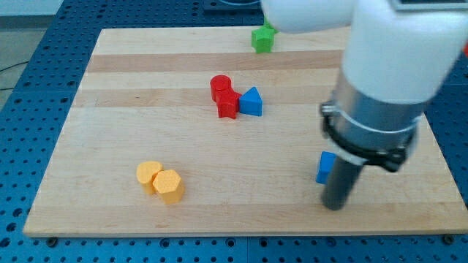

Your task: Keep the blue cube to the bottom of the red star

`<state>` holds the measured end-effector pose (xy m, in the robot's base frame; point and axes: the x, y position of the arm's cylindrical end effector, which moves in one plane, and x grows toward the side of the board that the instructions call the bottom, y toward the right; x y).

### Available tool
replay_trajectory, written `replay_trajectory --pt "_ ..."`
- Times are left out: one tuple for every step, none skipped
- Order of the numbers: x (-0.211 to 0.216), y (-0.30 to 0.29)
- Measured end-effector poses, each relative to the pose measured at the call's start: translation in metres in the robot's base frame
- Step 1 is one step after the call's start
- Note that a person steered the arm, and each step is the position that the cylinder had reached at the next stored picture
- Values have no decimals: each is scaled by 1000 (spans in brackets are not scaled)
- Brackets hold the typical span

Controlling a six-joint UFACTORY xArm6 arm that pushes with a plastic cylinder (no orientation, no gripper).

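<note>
The red star (228,104) lies near the board's middle, touching a red cylinder (220,87) above it and a blue triangle (251,102) on its right. The blue cube (325,167) sits at the lower right, mostly hidden behind my rod. My tip (334,206) rests on the board just below and right of the blue cube, far to the lower right of the red star.
A green block (263,39) sits near the top edge. Two yellow blocks (160,181) lie together at the lower left. The arm's large body covers the board's right side. The wooden board (131,88) lies on a blue perforated table.
</note>
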<state>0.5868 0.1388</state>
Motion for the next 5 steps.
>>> replay_trajectory --pt "-30 31" --pt "-35 -102" --pt "-72 -143" --pt "-99 -135" --pt "-124 -190"
